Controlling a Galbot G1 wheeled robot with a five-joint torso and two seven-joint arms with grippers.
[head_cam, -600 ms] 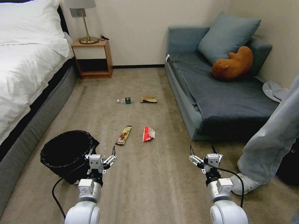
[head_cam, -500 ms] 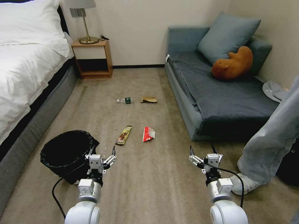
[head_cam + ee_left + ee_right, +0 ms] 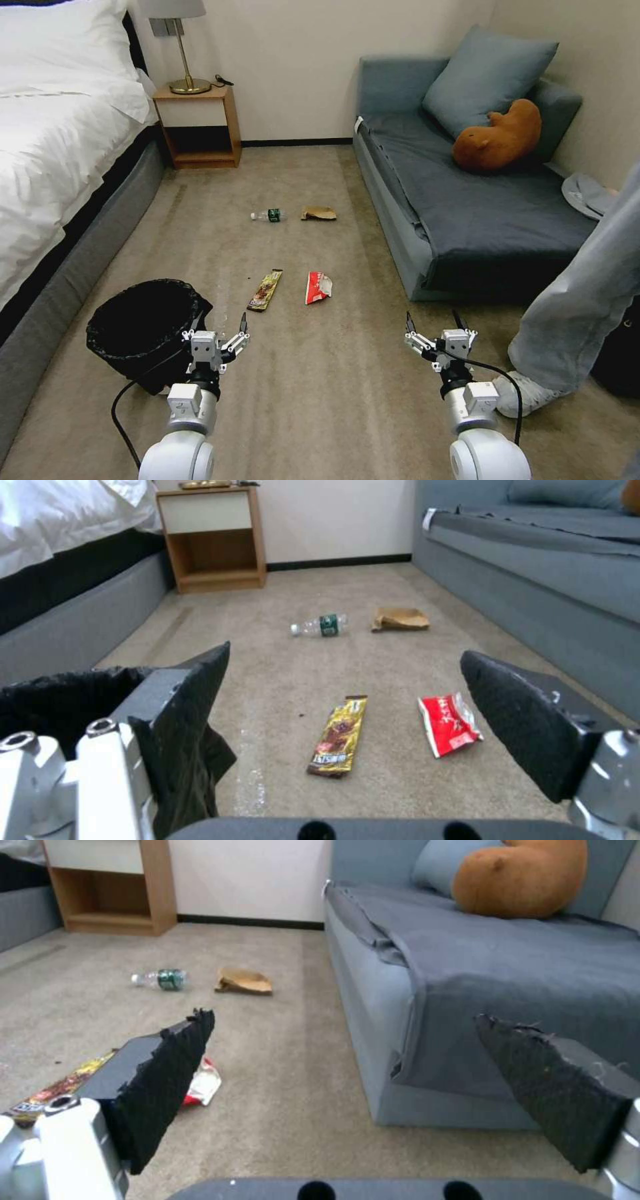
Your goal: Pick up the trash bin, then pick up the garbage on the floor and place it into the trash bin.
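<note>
The task stands at its first step: the trash bin (image 3: pixel 143 327) is on the carpet at the near left, just beside the bed frame (image 3: pixel 67 293), not yet lifted, its black liner bag crinkled over the rim. The left gripper (image 3: pixel 218 333) hovers at the bin's right edge with its fingers (image 3: pixel 180 715) spread wide and nothing between them. The right gripper (image 3: pixel 433 328) hangs over bare carpet at the near right, fingers likewise released and empty.

All four pieces of garbage lie on the floor ahead. The gold-brown snack wrapper (image 3: pixel 265 290) and the red-and-white wrapper (image 3: pixel 317 287) are side by side in the nearer row, slightly apart. Farther off, the small clear bottle (image 3: pixel 269 215) lies on its side just left of the crumpled brown paper bag (image 3: pixel 319 213). The sofa (image 3: pixel 460 220) runs along the right.

Judging from this, the next move calls for the left gripper to shift left and down so one finger goes inside the rim and one outside, then clench on rim and liner together. The loose bag could slip or bunch in that grip.
</note>
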